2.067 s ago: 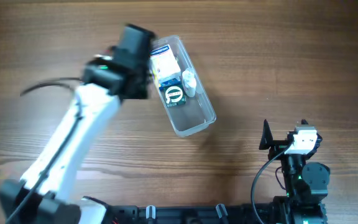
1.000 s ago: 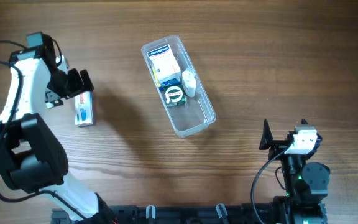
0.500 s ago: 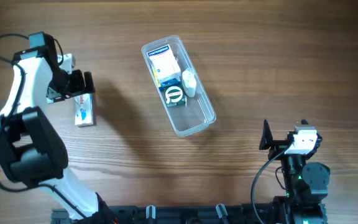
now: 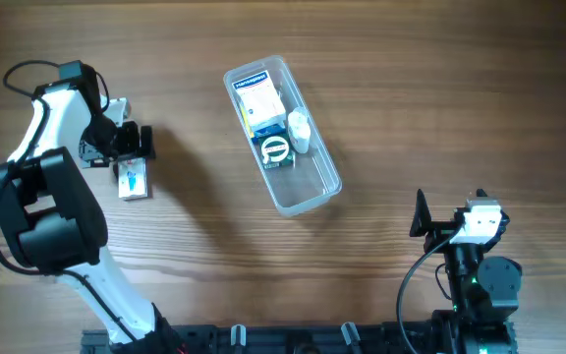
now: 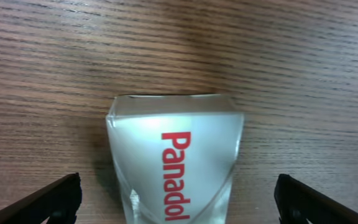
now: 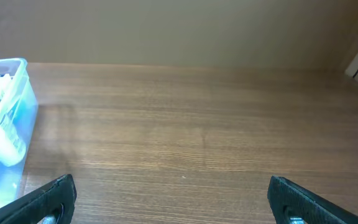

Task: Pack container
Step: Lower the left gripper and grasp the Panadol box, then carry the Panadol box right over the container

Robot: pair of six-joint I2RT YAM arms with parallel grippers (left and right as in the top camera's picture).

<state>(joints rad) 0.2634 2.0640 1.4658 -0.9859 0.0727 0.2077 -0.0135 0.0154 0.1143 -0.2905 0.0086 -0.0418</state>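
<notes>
Left claw point(image 4: 136, 145), released and straddling the Panadol box point(image 5: 176, 162) just beneath it on the table point(image 4: 440, 88), is probably needing to sink squarely and pinch both long sides evenly, the container point(image 4: 305, 197) lying well apart to its side

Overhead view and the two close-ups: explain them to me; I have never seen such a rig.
Two robot arms stand at a brown wooden table. The overhead view looks down from above; each close-up comes from a camera on one wrist. The left arm hovers over a small white cardboard Panadol box, jaws wide open on either side, not touching. The right arm rests folded, jaws open. A long clear plastic tub already holds small packs and a little white bottle. Nothing is held.
</notes>
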